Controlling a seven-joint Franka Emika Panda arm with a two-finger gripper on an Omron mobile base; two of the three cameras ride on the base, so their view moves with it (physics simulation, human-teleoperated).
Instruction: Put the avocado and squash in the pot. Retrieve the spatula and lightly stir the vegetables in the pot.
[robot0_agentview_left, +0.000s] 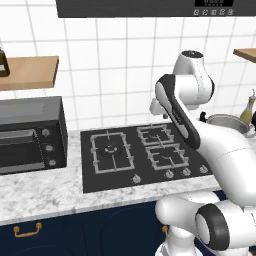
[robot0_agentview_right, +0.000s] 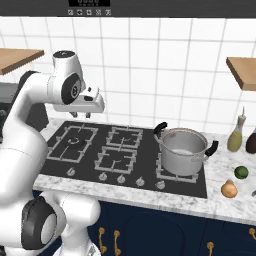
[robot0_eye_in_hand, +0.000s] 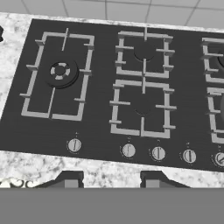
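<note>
two black side handles flank the shiny steel pot (robot0_agentview_right: 181, 150) on the dark glass hob's (robot0_agentview_right: 100, 150) right grate, the small round green avocado (robot0_agentview_right: 241, 172) lies on the speckled marble counter (robot0_agentview_right: 225, 200) just right, and the tool (robot0_agentview_right: 88, 114) hovers above the hob, fingers parted, empty.

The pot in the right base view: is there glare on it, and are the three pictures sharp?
Right base view: the pot shows soft pale reflections, no harsh glare. Left base view: even light, slightly soft edges. Hand view: stove grates crisp, faint shadows only.
</note>
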